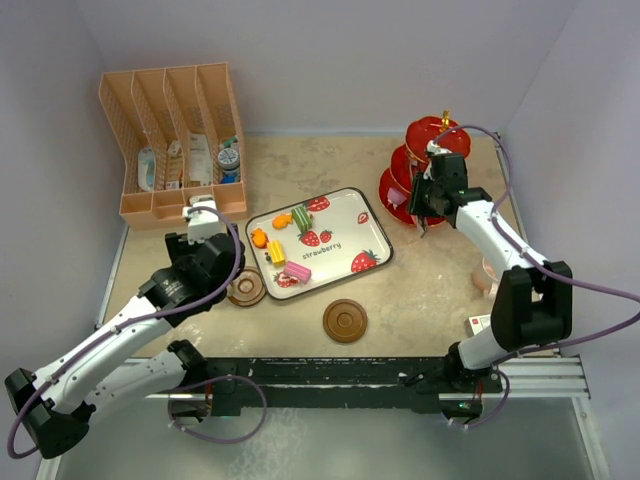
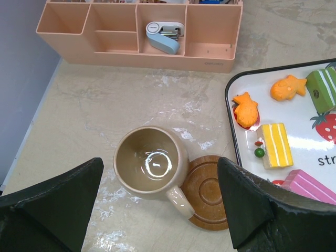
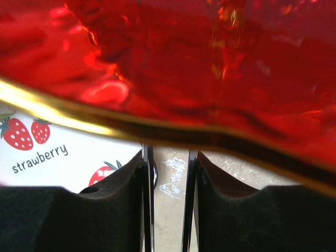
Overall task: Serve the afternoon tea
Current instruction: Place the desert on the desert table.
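The left wrist view is showing the left claw [image 2: 159, 167] with its fingers [image 2: 58, 205] spread wide and gripping nothing. The tan mug [image 2: 149, 160] is standing upright on the worktop [image 1: 430, 295] below and between them, near the middle of the frame. Its handle is pointing to the lower right and lying over the edge of a saucer [image 2: 209, 191], which is sitting just beside the tray [image 2: 231, 121]. On the tray's left part we are counting five sweets: two orange fish [image 2: 245, 107], a green block [image 2: 321, 89], a yellow slice [image 2: 275, 144] and a pink slice [image 2: 310, 186]. In the top view a second saucer [image 1: 345, 320] is lying alone just below the tray, at centre. The stand [image 1: 425, 133] is rising in the upper right, and the right claw [image 1: 424, 218] is hanging just beside its lower tiers. In the right wrist view a red, gold-rimmed tier is filling the upper half of the frame. Beneath it the fingers [image 3: 105, 210] are pressing close together on two thin metal blades, which we are taking for tongs [image 3: 148, 205]. A pink mug [image 1: 481, 274] is showing at the right, mostly hidden behind the right arm. The rack [image 1: 170, 110] is standing in the upper left.
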